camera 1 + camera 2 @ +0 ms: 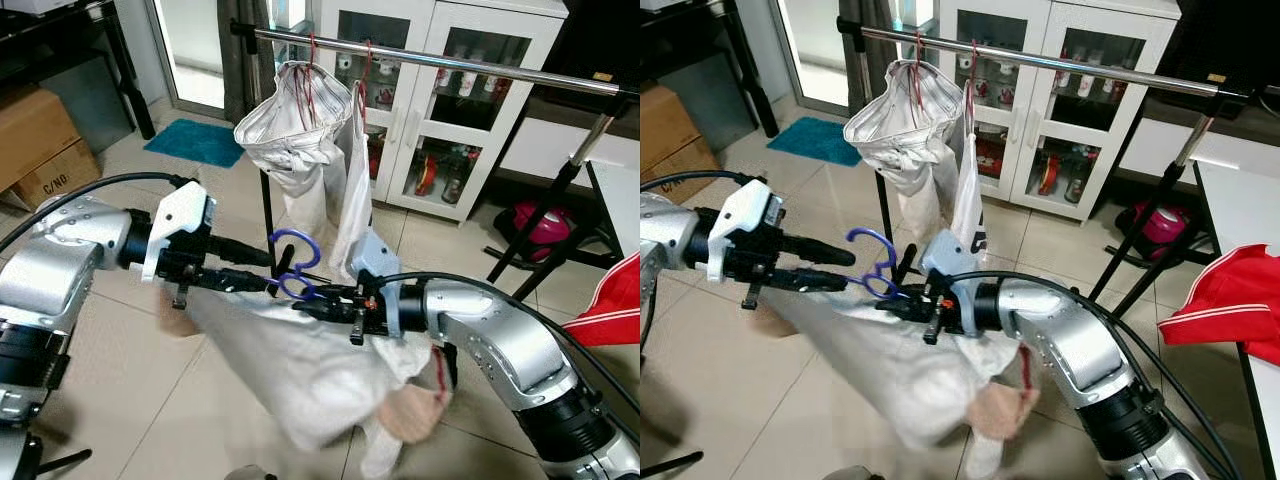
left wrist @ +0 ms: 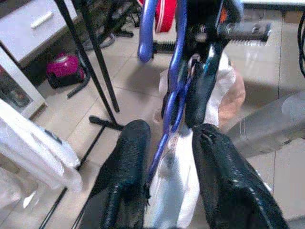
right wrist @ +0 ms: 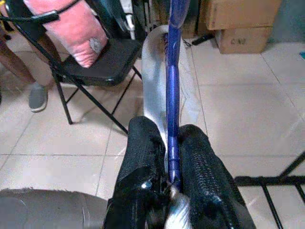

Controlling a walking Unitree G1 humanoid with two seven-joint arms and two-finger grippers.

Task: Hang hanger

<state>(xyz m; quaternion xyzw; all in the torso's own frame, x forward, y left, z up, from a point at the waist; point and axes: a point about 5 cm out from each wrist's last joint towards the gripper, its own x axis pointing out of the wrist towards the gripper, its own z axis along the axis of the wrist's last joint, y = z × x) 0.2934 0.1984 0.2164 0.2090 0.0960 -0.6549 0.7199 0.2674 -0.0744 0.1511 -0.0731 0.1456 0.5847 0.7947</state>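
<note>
Below one rail (image 1: 480,66), one gripper pinches one blue hanger (image 1: 291,262).

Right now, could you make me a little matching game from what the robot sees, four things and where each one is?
Things:
1. blue hanger
2. vacuum
3. mat
4. red cloth

Places:
A. on the floor by the doorway
B. on the white table at the robot's right
C. between the left gripper and right gripper, with a white garment hanging from it
D. on the floor behind the rack's legs

Pairs: 1-C, 2-D, 3-A, 4-B
</note>
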